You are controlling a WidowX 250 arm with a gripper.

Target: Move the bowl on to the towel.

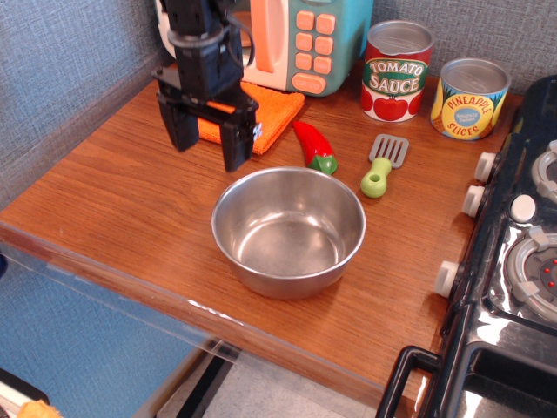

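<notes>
The bowl (289,231) sits upright and empty on the wooden surface (113,209), near the front edge and about midway along it. Behind the bowl, a red pepper (315,146) and a green-handled spatula (382,165) lie on the surface. The hand (207,144) hangs left of and behind the bowl, its two fingers apart and pointing down, gripping nothing. The towel (268,111) lies flat behind the hand, partly hidden by it, toward the rear left corner. At the rear edge stand a toy microwave (309,39), a tomato sauce can (396,71) and a pineapple can (469,98).
</notes>
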